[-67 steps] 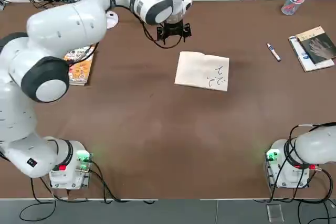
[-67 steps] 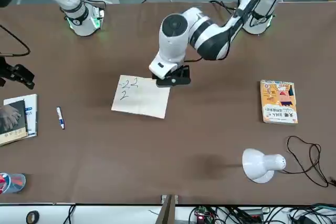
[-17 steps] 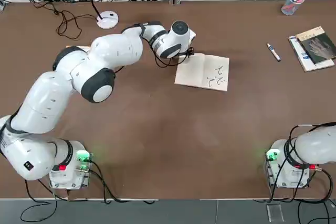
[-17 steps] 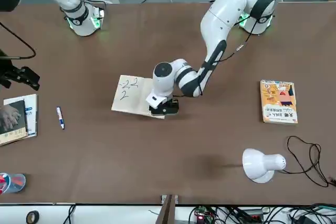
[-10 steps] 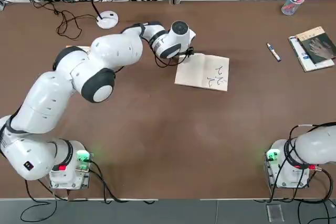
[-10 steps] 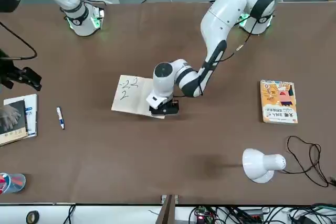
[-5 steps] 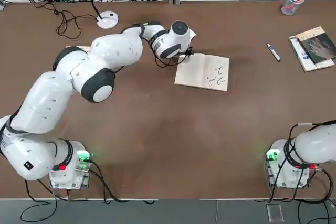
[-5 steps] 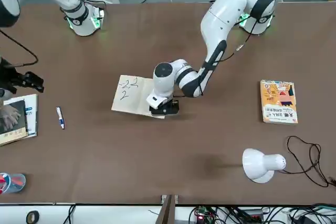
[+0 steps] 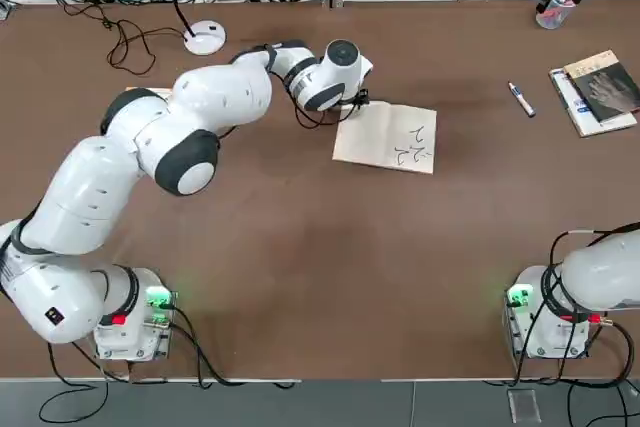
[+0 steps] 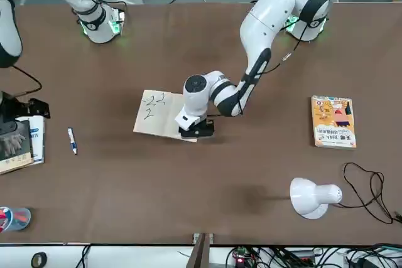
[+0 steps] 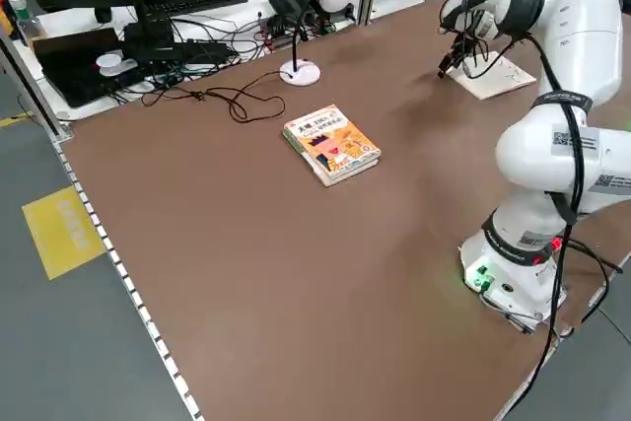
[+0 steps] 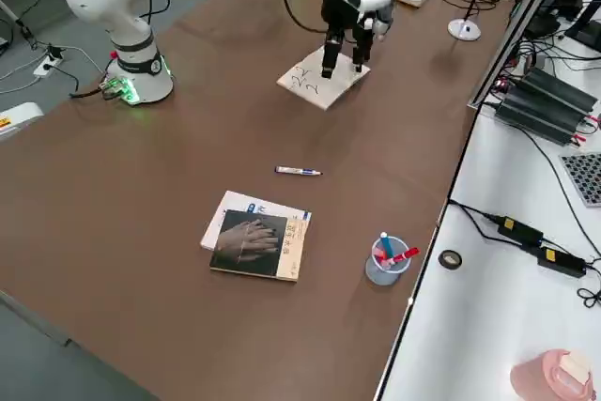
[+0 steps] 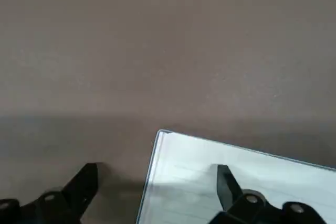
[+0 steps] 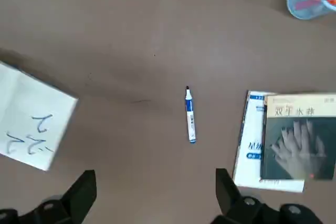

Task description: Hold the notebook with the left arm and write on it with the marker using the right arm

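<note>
L arm jaws open at notebook's edge | R arm jaws open, empty, above tabletop | we saw marker lying apart, unheld

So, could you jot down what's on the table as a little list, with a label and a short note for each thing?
notebook: open, dark scribbles on one page
marker: lying on the table between notebook and stacked books
left arm's gripper: at the notebook's edge, jaws open
right arm's gripper: above the table, jaws open, holding nothing
stacked books: grey photo cover on top, white one beneath
cup: holds pens
cartoon book: lying flat
lamp: white, standing near tangled cable
</note>
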